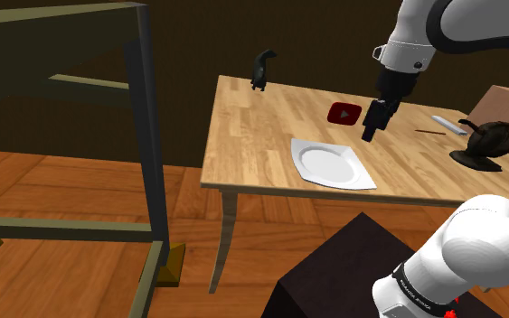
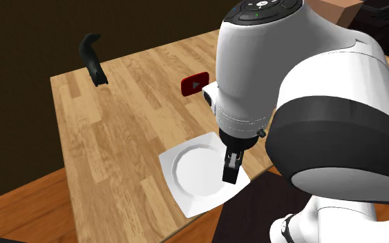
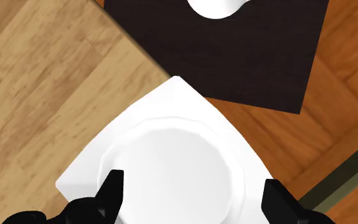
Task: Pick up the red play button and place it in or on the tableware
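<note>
While the pincer (image 3: 192,183) gapes above the plate (image 1: 332,164), the play button (image 1: 344,113) lies lengthwise along the table (image 1: 248,135).

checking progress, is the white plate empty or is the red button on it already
Empty: the white plate is bare, and the red play button lies on the table apart from it.

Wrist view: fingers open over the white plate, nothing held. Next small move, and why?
Probably shift the gripper sideways off the plate until it is over the red play button, then descend. The fingers stand apart and empty with the plate beneath them, while the button lies flat on the table, apart from the plate and not yet grasped.
</note>
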`<state>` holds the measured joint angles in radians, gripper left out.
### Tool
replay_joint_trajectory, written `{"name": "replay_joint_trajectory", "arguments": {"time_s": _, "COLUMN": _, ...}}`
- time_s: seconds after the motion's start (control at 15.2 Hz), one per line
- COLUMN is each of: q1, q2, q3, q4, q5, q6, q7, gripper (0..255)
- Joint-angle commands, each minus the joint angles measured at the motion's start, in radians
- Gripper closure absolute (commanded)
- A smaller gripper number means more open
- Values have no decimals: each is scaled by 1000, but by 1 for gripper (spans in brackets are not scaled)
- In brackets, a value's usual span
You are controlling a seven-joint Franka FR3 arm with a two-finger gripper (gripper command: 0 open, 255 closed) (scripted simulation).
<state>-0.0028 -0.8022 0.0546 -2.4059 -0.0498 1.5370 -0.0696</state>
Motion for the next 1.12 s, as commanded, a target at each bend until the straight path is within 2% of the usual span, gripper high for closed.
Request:
{"name": "replay_joint_trajectory", "arguments": {"time_s": 0.0, "q1": 0, "q2": 0, "q3": 0, "q4": 0, "q5": 0, "q6": 0, "q7": 0, "gripper": 0}}
{"name": "replay_joint_trajectory", "arguments": {"time_s": 0.59, "q1": -11, "q2": 144, "q3": -233, "q4": 81, "q5": -146, "q6": 97, "q7": -376, "gripper": 0}}
{"name": "replay_joint_trajectory", "arguments": {"time_s": 1.06, "q1": 9, "q2": 345, "q3": -397, "q4": 233, "q5": -181, "q6": 176, "q7": -667, "gripper": 0}}
